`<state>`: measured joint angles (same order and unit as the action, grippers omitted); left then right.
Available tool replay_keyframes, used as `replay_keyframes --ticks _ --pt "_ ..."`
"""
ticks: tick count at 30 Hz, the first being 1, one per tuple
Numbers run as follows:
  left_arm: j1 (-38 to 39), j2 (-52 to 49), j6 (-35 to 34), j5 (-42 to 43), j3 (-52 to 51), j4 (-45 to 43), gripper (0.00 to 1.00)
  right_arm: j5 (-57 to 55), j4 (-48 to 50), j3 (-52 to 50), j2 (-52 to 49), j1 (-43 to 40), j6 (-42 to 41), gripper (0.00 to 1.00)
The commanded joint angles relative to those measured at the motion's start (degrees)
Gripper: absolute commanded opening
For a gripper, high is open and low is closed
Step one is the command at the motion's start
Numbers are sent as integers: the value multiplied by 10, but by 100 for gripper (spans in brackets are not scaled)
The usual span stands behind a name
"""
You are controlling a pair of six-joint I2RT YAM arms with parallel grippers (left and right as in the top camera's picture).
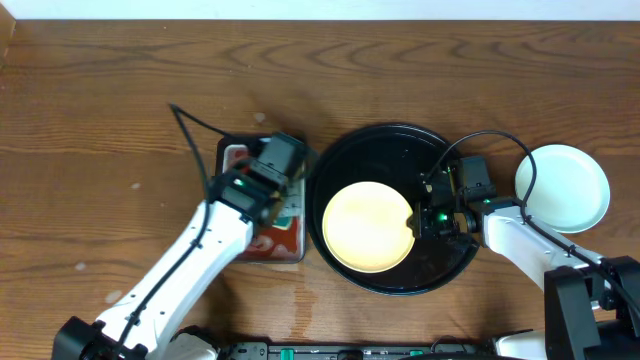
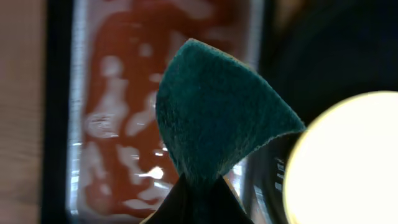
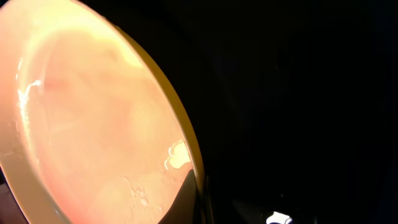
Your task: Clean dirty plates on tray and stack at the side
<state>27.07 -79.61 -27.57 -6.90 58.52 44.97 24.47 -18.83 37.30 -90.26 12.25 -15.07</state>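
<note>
A pale yellow plate (image 1: 367, 227) lies in the left half of the round black tray (image 1: 400, 150). My right gripper (image 1: 416, 222) is shut on the plate's right rim. In the right wrist view one dark finger (image 3: 186, 200) presses on the wet inside of the plate (image 3: 93, 124), by the rim, with the tray (image 3: 298, 93) behind. My left gripper (image 1: 283, 170) hangs left of the tray, shut on a folded green sponge (image 2: 217, 118). A pale mint-white plate (image 1: 562, 188) rests on the table to the right of the tray.
A small rectangular metal tray with red liquid (image 1: 268, 238) sits directly under the left gripper, touching the black tray's left side. In the left wrist view it (image 2: 118, 93) fills the background behind the sponge. Bare wooden table (image 1: 100, 120) lies beyond.
</note>
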Motion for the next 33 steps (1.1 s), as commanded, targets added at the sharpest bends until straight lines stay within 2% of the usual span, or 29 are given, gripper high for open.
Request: replay_keyframes --ticks 1,11,20,27,33 --pt "-43 5 38 -13 -5 9 7 -17 21 -8 -20 4 -3 1" --pt "-141 5 51 -6 -36 12 7 -42 -2 53 25 -10 11 1" --pt "-154 5 53 -2 -71 -14 8 -201 -87 100 137 -8 56 1" --pt "-154 -13 53 24 -77 -40 8 -344 -94 102 210 13 101 1" --pt "-154 -42 53 24 -77 -43 8 -422 -79 107 222 46 126 1"
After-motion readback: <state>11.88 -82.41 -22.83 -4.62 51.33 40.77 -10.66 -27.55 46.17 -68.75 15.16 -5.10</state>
